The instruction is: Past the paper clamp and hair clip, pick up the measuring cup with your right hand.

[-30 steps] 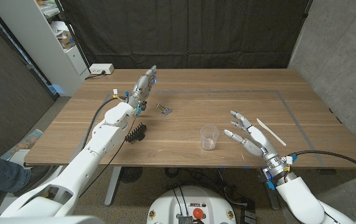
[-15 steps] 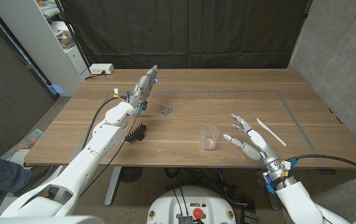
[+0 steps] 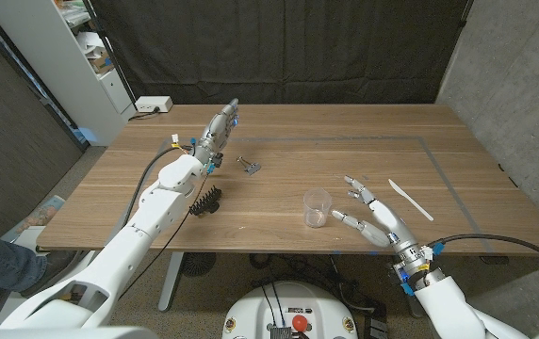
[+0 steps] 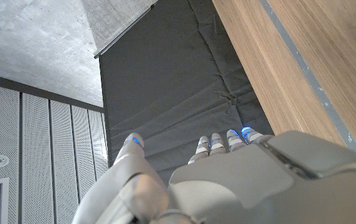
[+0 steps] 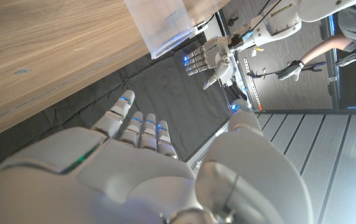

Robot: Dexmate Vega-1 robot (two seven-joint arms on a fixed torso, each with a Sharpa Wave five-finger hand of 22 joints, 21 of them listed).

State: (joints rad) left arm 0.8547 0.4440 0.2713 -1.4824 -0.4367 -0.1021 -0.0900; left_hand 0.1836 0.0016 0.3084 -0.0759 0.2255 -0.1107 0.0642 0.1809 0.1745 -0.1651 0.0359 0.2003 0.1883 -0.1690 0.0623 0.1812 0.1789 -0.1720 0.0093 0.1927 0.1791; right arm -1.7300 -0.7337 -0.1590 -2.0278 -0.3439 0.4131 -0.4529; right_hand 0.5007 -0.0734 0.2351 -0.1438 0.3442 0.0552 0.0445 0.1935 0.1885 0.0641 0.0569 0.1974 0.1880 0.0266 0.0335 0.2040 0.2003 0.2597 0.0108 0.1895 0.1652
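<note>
White and spread with nothing in it, my right robot hand [image 3: 371,217] is just beside the clear measuring cup [image 3: 318,207] on the wooden surface [image 3: 279,174], with the paper clamp [image 3: 249,166] and hair clip [image 3: 206,201] beyond.

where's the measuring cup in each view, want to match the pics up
Head view: the measuring cup stands on the table's near middle, just left of the open right hand.
Right wrist view: the cup is at the upper middle, beyond the hand's fingertips, on the wooden table.
Left wrist view: I can't find the cup here.
Shared landmark: the table's wooden edge.
</note>
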